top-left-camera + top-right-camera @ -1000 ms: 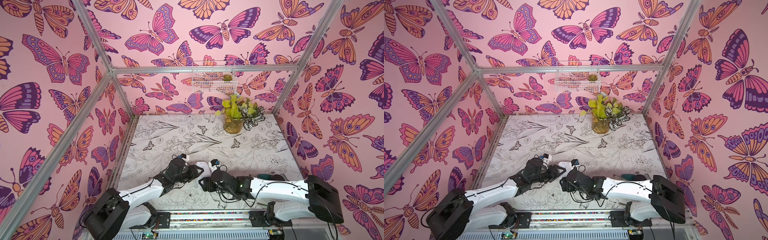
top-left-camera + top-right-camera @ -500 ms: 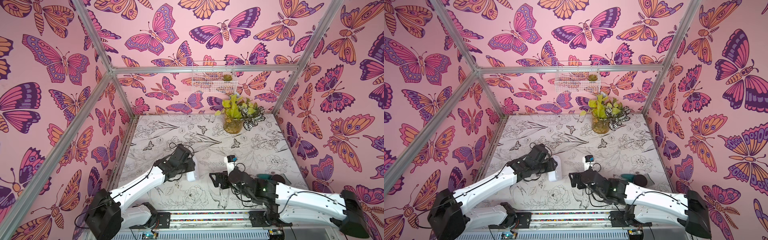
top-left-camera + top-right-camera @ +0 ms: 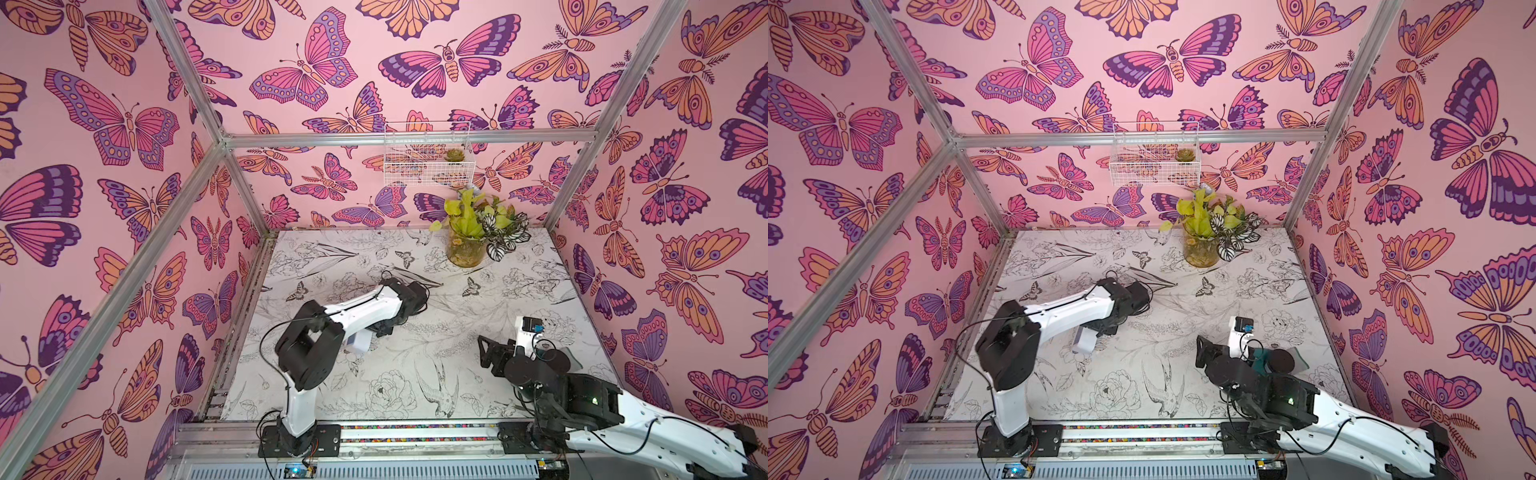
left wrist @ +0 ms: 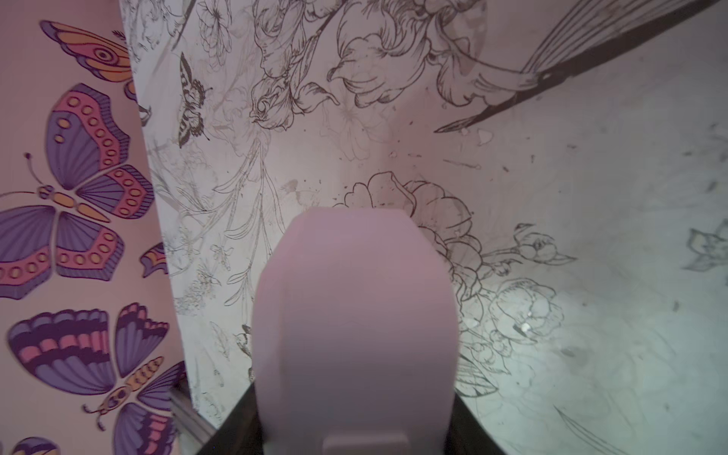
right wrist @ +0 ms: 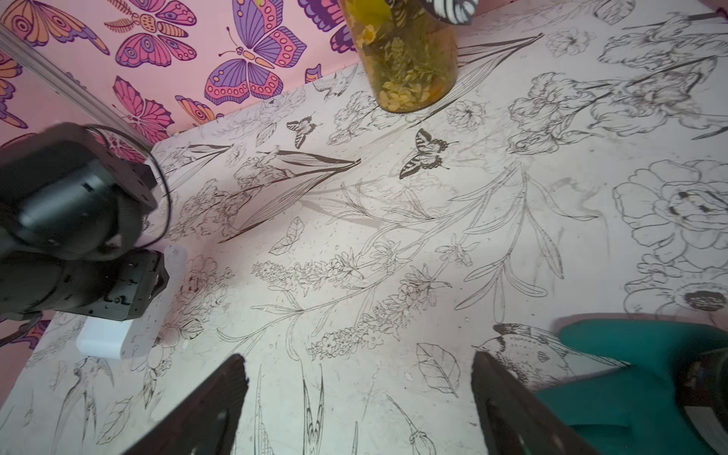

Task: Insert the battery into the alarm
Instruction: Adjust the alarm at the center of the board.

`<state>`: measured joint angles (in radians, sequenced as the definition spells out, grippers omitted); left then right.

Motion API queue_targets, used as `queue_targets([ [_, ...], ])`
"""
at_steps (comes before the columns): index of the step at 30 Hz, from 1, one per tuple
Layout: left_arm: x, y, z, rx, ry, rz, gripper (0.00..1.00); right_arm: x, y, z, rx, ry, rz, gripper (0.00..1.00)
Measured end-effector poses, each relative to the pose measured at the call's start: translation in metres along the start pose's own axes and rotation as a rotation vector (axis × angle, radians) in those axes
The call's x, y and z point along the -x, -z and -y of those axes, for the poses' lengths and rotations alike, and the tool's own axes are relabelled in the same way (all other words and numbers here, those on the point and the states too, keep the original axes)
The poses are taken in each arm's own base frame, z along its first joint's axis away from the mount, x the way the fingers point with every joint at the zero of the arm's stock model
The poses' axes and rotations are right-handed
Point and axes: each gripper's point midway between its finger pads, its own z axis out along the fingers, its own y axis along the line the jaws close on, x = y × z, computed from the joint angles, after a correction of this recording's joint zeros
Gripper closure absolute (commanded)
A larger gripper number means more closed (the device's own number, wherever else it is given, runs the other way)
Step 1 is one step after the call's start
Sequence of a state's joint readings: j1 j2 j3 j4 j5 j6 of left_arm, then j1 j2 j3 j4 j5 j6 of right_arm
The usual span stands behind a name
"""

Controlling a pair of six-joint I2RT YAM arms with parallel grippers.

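Arms separating after meeting mid-table. Left gripper [image 3: 380, 329] staying clamped on alarm [image 3: 358, 340], carrying it well left-front of plant jar [image 3: 465, 249]. Right gripper [image 5: 360, 398] withdrawing, jaws apart, empty. Battery unseen; probably seated, unconfirmed.

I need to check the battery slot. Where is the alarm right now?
In both top views the alarm is left of centre, tucked under the left arm and held in the left gripper, well apart from the right gripper.
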<state>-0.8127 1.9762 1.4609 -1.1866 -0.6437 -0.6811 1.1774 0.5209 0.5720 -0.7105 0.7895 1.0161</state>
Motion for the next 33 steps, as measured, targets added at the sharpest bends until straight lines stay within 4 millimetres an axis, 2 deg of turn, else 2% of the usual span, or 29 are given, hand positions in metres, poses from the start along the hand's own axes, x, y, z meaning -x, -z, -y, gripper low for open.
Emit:
queue_targets([
  [4, -0.001, -0.012, 0.018, 0.106, -0.110, -0.039, 0.79, 0.001, 0.001, 0.009, -0.029, 0.011, 0.010, 0.10],
  [7, -0.001, -0.011, 0.023, 0.162, -0.163, -0.033, 0.54, 0.001, 0.002, 0.013, -0.044, 0.024, 0.011, 0.09],
  [9, 0.000, -0.006, 0.029, 0.157, -0.176, -0.027, 0.34, 0.001, 0.002, 0.014, -0.049, 0.026, 0.014, 0.09],
  [13, 0.004, 0.013, 0.042, 0.122, -0.184, 0.014, 0.16, 0.002, 0.003, 0.016, -0.054, 0.022, 0.019, 0.09],
  [19, 0.000, 0.043, 0.070, 0.042, -0.208, 0.063, 0.11, 0.004, 0.004, 0.019, -0.056, 0.015, 0.028, 0.09],
  [24, -0.002, 0.062, 0.081, -0.069, -0.190, 0.088, 0.10, 0.005, 0.005, 0.020, -0.060, 0.030, 0.032, 0.08],
  [29, 0.007, 0.100, 0.067, -0.273, -0.100, 0.207, 0.10, 0.009, 0.006, 0.018, -0.055, 0.074, 0.043, 0.07],
  [30, 0.009, 0.110, 0.060, -0.328, -0.073, 0.245, 0.08, 0.011, 0.006, 0.017, -0.055, 0.083, 0.051, 0.07],
  [31, 0.011, 0.117, 0.055, -0.371, -0.049, 0.279, 0.07, 0.013, 0.006, 0.016, -0.057, 0.091, 0.061, 0.01],
  [33, 0.014, 0.129, 0.039, -0.472, 0.016, 0.350, 0.01, 0.021, 0.006, 0.014, -0.072, 0.108, 0.094, 0.01],
])
